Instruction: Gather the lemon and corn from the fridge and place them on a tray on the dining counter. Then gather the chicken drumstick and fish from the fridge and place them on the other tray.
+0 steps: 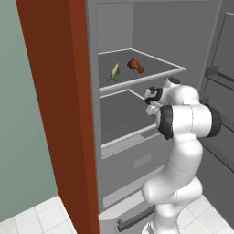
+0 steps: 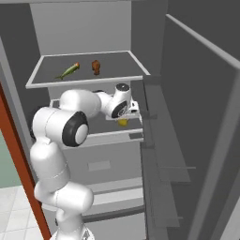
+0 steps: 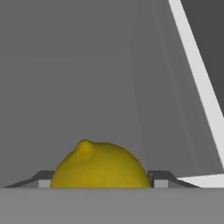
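Note:
The yellow lemon (image 3: 100,168) sits between my two fingertips (image 3: 159,179) in the hand view, and both pads press against its sides. My gripper (image 2: 123,120) reaches into the fridge at the middle shelf (image 2: 101,136), shut on the lemon (image 2: 123,123). On the upper shelf (image 1: 155,73) lie the green fish (image 1: 114,71) and the brown chicken drumstick (image 1: 135,66), also seen as fish (image 2: 69,70) and drumstick (image 2: 96,66). The corn and the trays are out of view.
The open fridge door (image 2: 197,117) with its rails stands close on the right of the arm. A red-brown cabinet panel (image 1: 59,114) flanks the fridge on the left. A drawer (image 2: 108,164) lies under the middle shelf.

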Controlling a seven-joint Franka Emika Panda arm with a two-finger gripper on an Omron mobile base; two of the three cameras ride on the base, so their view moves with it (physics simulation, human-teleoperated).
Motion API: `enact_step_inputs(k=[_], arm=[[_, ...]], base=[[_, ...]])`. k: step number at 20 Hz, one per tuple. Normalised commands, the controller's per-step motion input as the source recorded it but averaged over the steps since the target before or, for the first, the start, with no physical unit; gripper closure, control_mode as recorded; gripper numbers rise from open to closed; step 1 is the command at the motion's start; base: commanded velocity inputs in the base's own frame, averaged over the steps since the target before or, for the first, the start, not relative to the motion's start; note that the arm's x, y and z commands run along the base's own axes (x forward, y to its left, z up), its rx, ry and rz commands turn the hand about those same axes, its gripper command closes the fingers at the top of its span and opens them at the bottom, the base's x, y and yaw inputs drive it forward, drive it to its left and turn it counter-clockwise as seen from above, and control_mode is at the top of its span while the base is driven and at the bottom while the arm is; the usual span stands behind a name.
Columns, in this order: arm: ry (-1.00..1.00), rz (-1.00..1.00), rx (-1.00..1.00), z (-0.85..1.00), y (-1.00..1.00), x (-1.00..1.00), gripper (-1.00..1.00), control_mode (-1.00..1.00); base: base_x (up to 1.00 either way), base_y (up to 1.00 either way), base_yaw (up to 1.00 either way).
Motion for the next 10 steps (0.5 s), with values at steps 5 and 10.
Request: enact_step_inputs(k=[5,10], arm=[[0.0,0.0,0.0,0.67,0.14,-0.55,1.0,-1.0],[-0.02,0.0,0.0,0.32,0.0,-0.77,1.0,-1.0]], base=[[0.0,0.0,0.0],[0.0,0.0,0.0]])
